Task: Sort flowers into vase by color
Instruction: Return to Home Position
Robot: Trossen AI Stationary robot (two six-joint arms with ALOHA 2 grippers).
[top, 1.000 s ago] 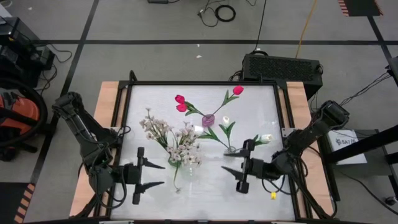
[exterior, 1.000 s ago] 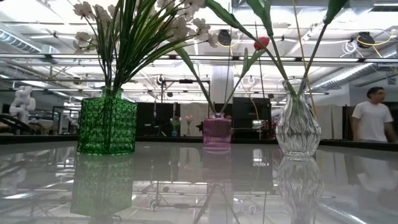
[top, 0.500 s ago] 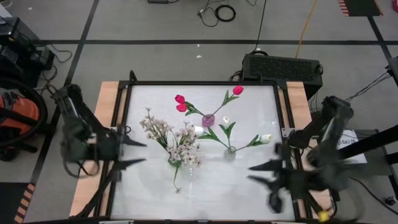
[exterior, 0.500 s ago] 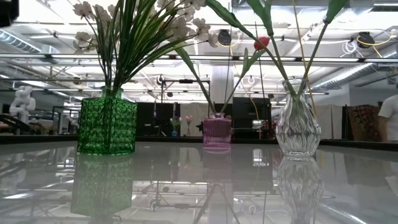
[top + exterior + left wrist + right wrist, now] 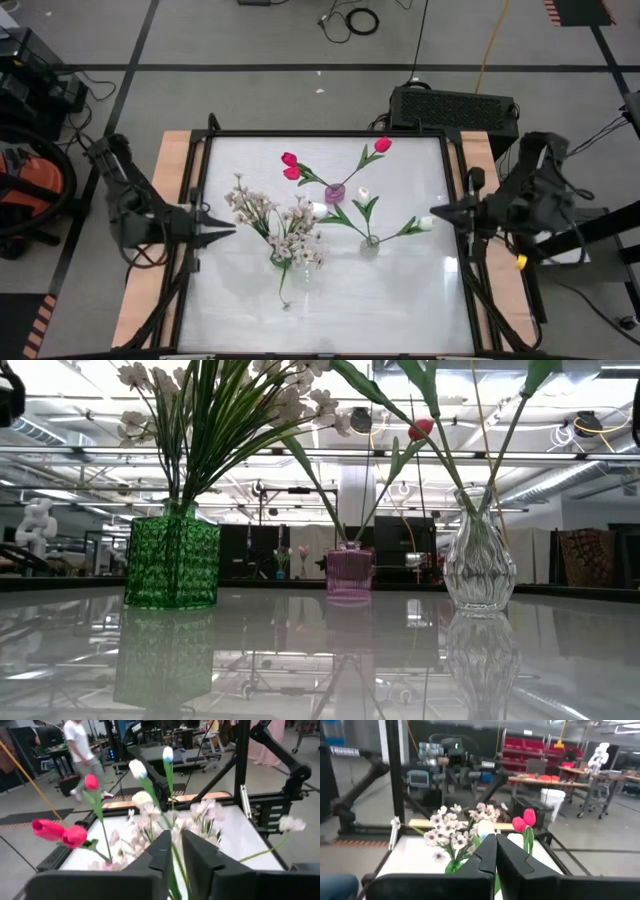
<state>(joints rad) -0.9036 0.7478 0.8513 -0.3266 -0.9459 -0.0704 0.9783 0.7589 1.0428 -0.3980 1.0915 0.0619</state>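
Observation:
Three vases stand on the white table. A green vase [image 5: 283, 258] [image 5: 172, 560] holds sprays of cream blossoms [image 5: 262, 215]. A small purple vase [image 5: 335, 192] [image 5: 349, 572] holds pink-red tulips [image 5: 290, 166] [image 5: 60, 832]. A clear glass vase [image 5: 369, 243] [image 5: 479, 565] holds white tulips [image 5: 427, 222]. My left gripper [image 5: 222, 229] [image 5: 177, 855] hangs over the table's left edge, level, pointing at the flowers, with only a narrow gap between its fingers. My right gripper [image 5: 440, 212] [image 5: 496, 847] hangs over the right edge, level, shut and holding nothing.
A black frame [image 5: 325, 133] rims the table, with wooden boards [image 5: 168, 180] along both sides. A black box [image 5: 455, 105] sits beyond the far edge. Free table lies in front of the vases. A person [image 5: 80, 750] walks in the room behind.
Both grippers have drawn back from the near middle of the table: the left toward the left and far edges, the right up and toward the right edge. The right has shut; the left's fingers have closed to a narrow gap. Vases and flowers have stayed put.

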